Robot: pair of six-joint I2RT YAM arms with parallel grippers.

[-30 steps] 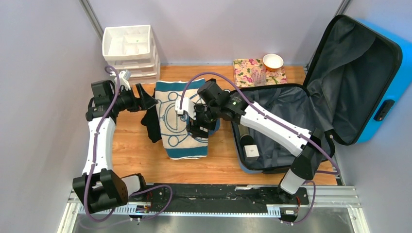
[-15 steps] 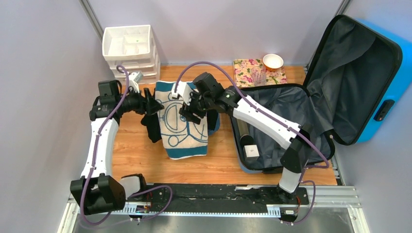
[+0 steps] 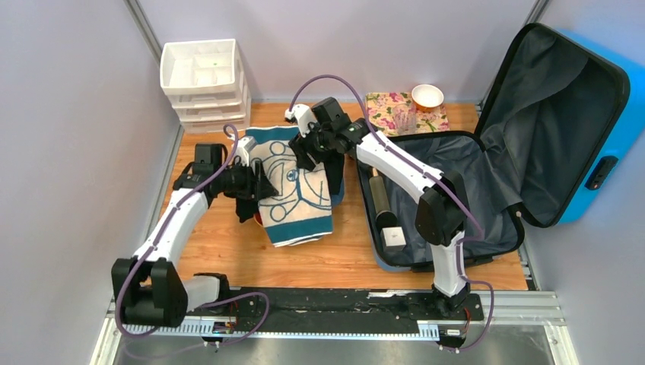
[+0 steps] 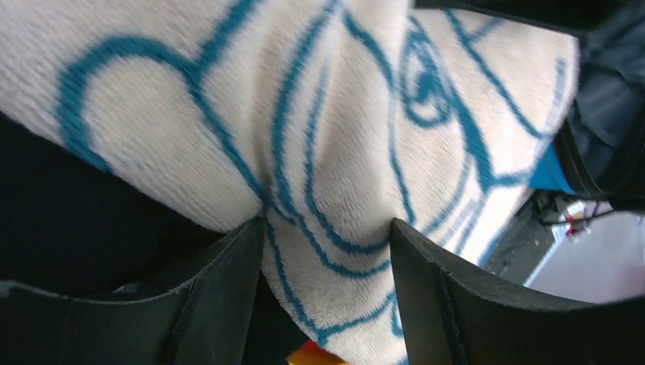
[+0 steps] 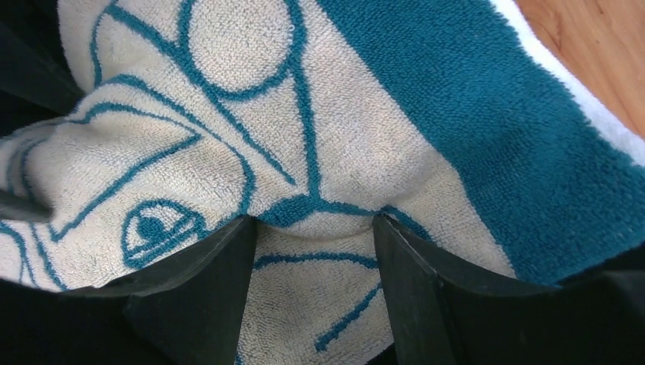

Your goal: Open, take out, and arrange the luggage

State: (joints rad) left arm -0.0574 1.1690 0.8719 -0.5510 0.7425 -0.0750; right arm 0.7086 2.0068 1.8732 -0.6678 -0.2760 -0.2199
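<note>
The luggage (image 3: 559, 114) lies open at the right of the table (image 3: 220, 247), lid raised. Left of it, the left gripper (image 4: 327, 228) and the right gripper (image 5: 312, 224) each pinch a ridge of the towel (image 3: 300, 205). Both should lift together and evenly, so the cloth hangs flat and neither fold slips free.

Orange-red thing (image 4: 306, 356) mostly under towel (image 4: 342, 152)
</note>
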